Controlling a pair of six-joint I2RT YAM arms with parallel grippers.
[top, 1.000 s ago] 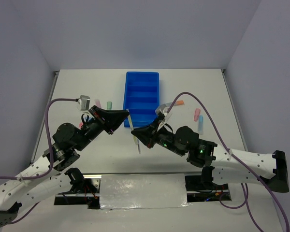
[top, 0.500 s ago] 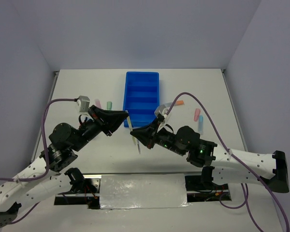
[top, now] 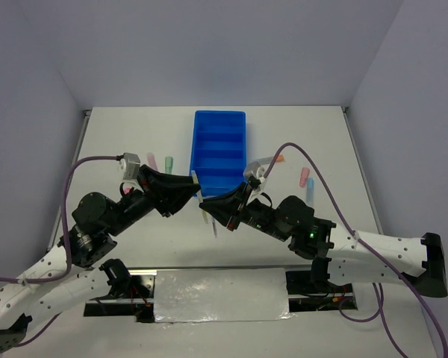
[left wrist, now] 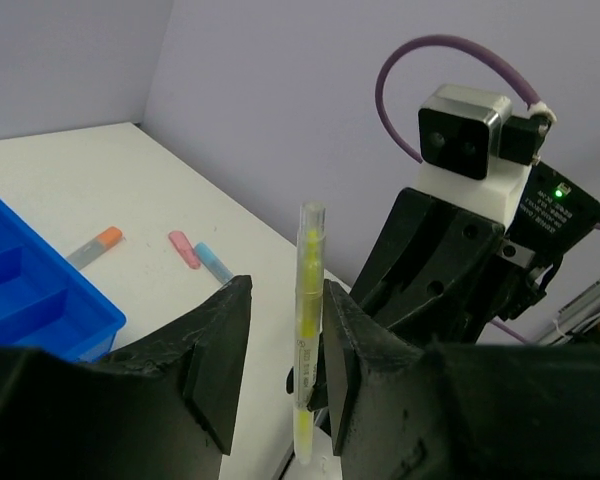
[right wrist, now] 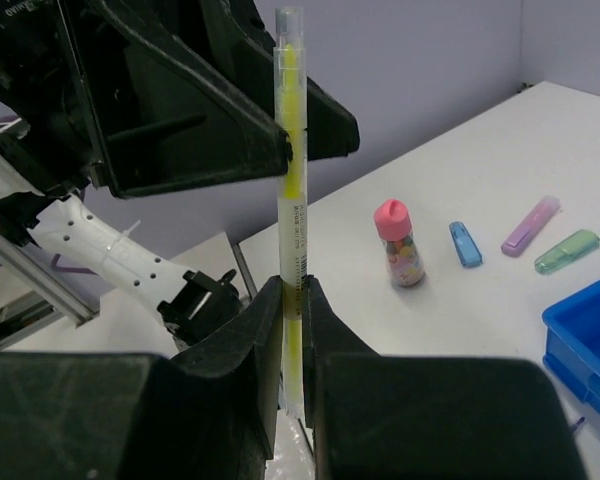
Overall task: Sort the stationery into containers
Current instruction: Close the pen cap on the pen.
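My right gripper [right wrist: 291, 292] is shut on a thin yellow pen [right wrist: 290, 190] and holds it upright above the table, near the front of the blue tray [top: 196, 149]. My left gripper [left wrist: 283, 300] is open, its jaws on either side of the pen's [left wrist: 308, 300] upper part, with a gap on the left side. In the top view the two grippers meet: the left [top: 193, 183] and the right [top: 207, 202], with the pen's lower end [top: 213, 226] showing below them. The tray's four compartments look empty.
Pink [top: 152, 160] and green [top: 169, 161] markers lie left of the tray. An orange-grey marker [top: 272, 160], a pink piece [top: 304, 176] and a blue piece [top: 310, 190] lie to its right. A pink-capped bottle [right wrist: 399, 243] stands by the left markers.
My left gripper has barely shifted, and its open jaws now stand round the pen. The right gripper keeps holding the pen and has barely shifted.
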